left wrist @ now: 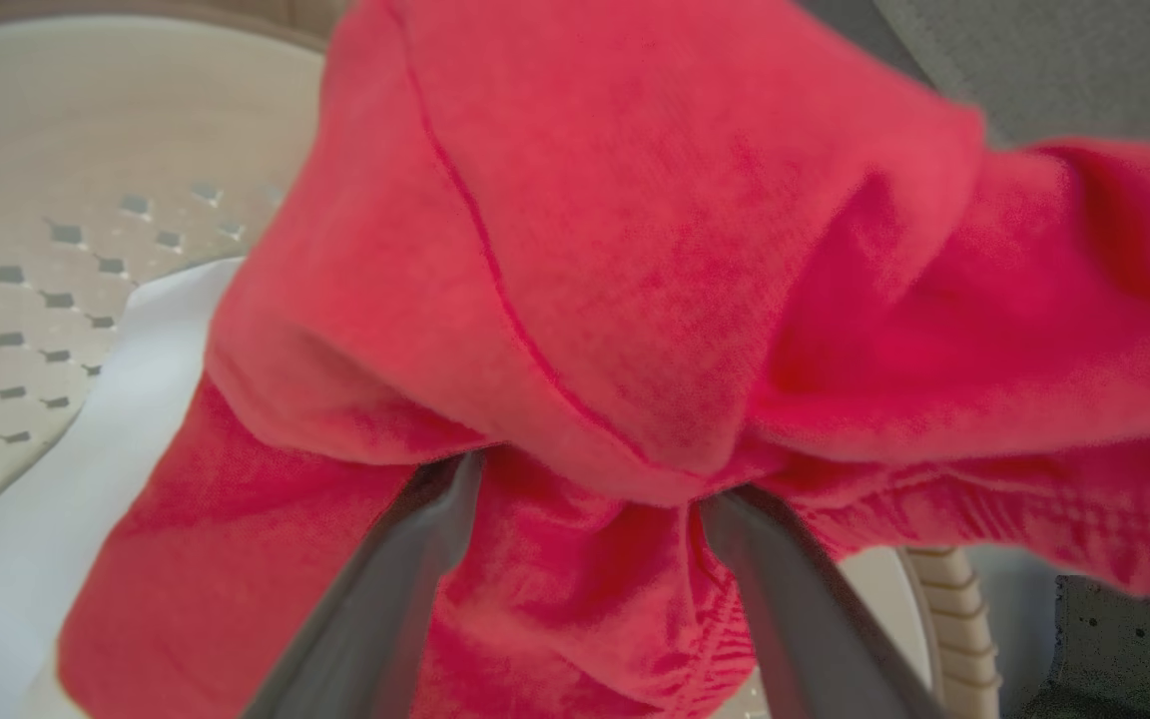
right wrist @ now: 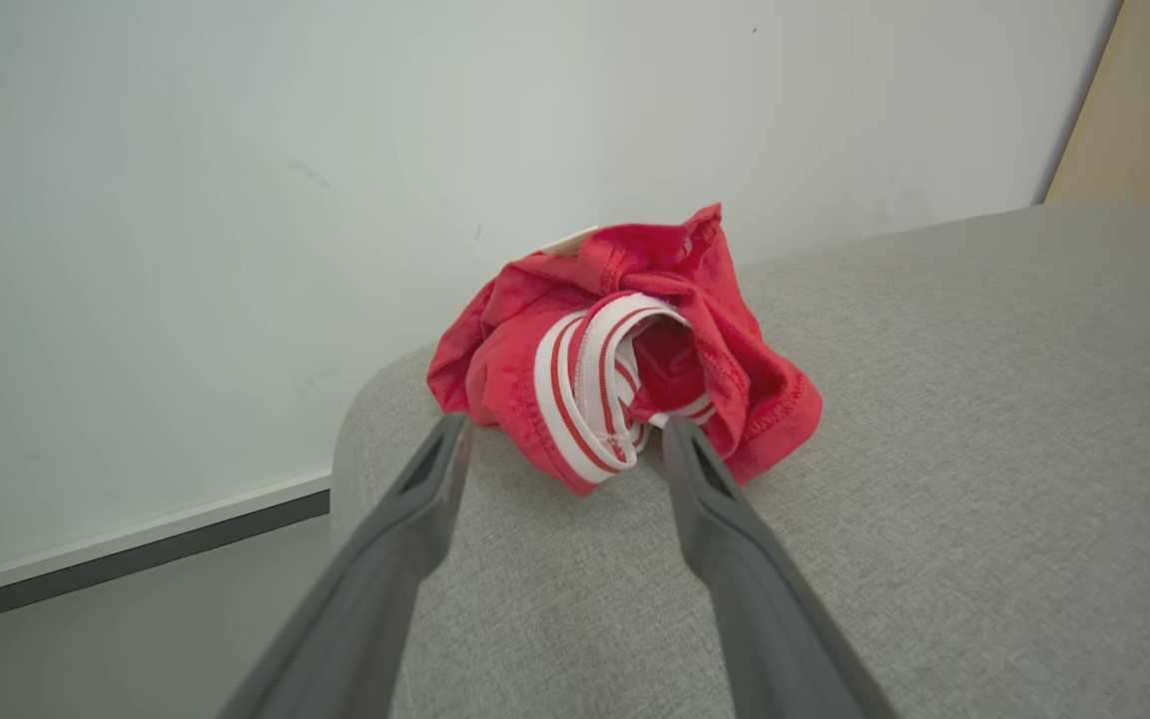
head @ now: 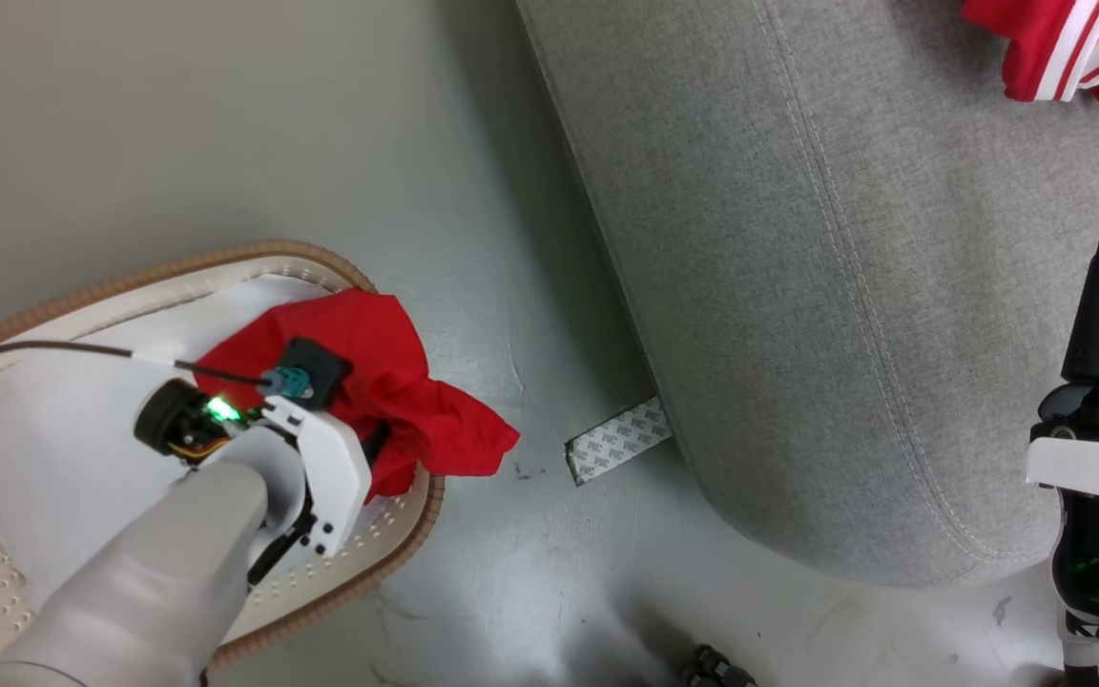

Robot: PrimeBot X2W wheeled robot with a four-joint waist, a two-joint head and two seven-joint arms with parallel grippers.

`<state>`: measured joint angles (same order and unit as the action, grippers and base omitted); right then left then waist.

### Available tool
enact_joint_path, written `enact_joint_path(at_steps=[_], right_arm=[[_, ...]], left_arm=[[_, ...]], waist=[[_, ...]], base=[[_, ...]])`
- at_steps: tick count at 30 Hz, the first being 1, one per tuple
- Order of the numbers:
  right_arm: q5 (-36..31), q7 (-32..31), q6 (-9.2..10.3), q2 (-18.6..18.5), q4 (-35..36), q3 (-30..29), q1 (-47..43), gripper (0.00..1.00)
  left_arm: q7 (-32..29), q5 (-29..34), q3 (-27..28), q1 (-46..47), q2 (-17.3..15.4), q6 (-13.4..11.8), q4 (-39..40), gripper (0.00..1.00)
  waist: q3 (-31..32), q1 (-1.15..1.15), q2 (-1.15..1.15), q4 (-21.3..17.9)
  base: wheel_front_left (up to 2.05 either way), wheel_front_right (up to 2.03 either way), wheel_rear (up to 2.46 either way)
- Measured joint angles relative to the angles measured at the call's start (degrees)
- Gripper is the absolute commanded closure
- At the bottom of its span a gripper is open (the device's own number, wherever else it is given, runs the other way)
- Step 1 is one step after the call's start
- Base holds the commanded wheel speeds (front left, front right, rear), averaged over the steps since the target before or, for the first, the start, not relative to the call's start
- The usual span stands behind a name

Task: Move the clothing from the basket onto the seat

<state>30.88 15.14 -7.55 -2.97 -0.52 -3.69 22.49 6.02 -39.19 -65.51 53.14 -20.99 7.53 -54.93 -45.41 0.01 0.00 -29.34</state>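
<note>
We saw the red garment (head: 397, 382) lying lengthwise across the basket (head: 225, 258) rim, pointing toward the seat (head: 798, 286); left gripper (left wrist: 590, 489) straddled it wide open, right gripper (right wrist: 563, 427) spread empty.

One basket (head: 254, 253), one seat (head: 798, 315), one white cloth (head: 53, 448), one strip (head: 618, 439). Two garments: plain red garment (head: 397, 382), striped garment (right wrist: 625, 359). Two tools: left tool (left wrist: 590, 484), right tool (right wrist: 565, 434).
</note>
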Motion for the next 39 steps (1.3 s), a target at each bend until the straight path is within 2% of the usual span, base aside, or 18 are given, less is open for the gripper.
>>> enact_joint_path(at_steps=[1,2,3,4,6,18,30,34,39], right_arm=[[0.0,0.0,0.00,0.0,-0.1,0.1,0.0,0.00],[0.1,0.0,0.00,0.0,-0.3,0.1,0.0,0.00],[0.2,0.0,0.00,0.0,-0.4,0.3,0.0,0.00],[0.2,0.0,0.00,0.0,-0.5,0.5,0.0,0.00],[0.2,0.0,0.00,0.0,-0.5,0.8,0.0,0.00],[-1.8,0.0,0.00,0.0,-1.1,0.5,0.2,0.00],[-6.8,0.0,0.00,0.1,-1.0,-1.7,-1.1,0.00],[-8.6,0.0,0.00,0.1,-1.4,-2.0,-2.4,0.00],[-10.2,0.0,0.00,-0.1,-2.8,-1.0,-4.1,0.00]], left_arm=[[0.6,-0.6,-0.5,0.1,0.0,0.0,-0.4,0.00],[1.4,-1.0,-1.3,0.2,0.1,0.0,-0.8,0.04],[2.0,-1.1,-2.1,0.3,0.2,0.0,-1.1,0.22],[2.3,-1.3,-2.8,0.6,0.2,0.0,-1.4,0.53],[3.4,-1.7,-4.2,0.9,0.3,0.0,-1.5,1.00],[5.8,-5.7,-7.3,2.0,1.6,0.0,-1.9,1.00],[8.9,-9.6,-7.4,-1.6,6.0,0.0,-2.1,1.00],[9.1,-9.6,-3.7,-2.3,7.0,0.0,1.3,1.00],[9.1,-6.8,2.0,-5.8,7.7,0.0,5.4,1.00]], waist=[[0.0,0.00,0.00,-0.1],[0.0,0.00,0.00,-0.1],[0.0,0.00,0.00,-0.2],[0.0,0.00,0.00,-0.2],[0.1,0.00,0.00,-0.2],[1.7,0.00,0.00,1.6],[10.7,-0.01,0.00,5.9],[14.6,-0.01,0.00,8.2],[20.1,-0.01,0.00,11.2]], base=[[0.00,0.00,0.00],[0.00,0.00,0.00],[0.00,0.00,0.00],[0.00,0.00,0.00],[0.00,0.00,0.00],[0.00,0.00,0.00],[0.00,0.00,0.00],[0.00,0.00,0.00],[0.00,0.00,0.00]])
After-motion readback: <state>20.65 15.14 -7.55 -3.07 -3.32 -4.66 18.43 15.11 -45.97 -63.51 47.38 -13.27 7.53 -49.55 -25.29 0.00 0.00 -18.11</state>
